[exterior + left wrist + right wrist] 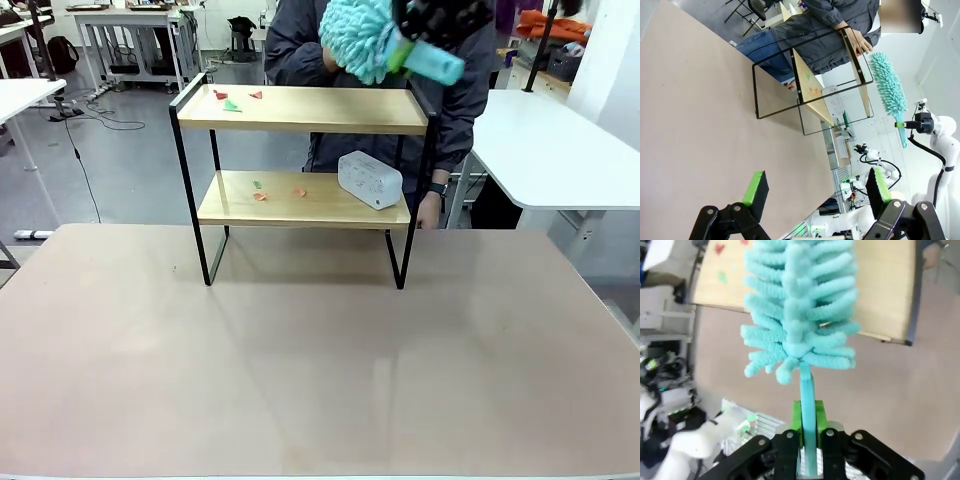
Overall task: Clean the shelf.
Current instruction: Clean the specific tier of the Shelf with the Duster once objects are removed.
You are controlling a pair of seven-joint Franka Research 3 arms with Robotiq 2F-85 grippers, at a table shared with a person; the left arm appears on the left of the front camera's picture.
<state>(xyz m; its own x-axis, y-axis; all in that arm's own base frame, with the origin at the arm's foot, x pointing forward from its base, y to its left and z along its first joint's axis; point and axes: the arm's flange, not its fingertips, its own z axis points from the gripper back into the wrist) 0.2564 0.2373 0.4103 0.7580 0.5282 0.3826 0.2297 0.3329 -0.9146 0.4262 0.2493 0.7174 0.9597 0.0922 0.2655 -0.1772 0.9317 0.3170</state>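
Two light wooden boards in a thin black frame: shelf [300,110] upright toward the far edge of the table [300,380], red and green scraps [232,100] on both tiers, white box [370,180] on the lower. Stiff, probably light, easily shoved; best steadied by a frame post. Right gripper [807,422] clenched on the slim handle of a soft teal duster [800,305] over the top board. Left gripper [817,190] spread wide, empty. No legible writing, perhaps too small on the box

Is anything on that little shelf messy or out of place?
Yes. Small red and green scraps litter the top board of the shelf. More scraps lie on the lower board, where a white box sits askew.
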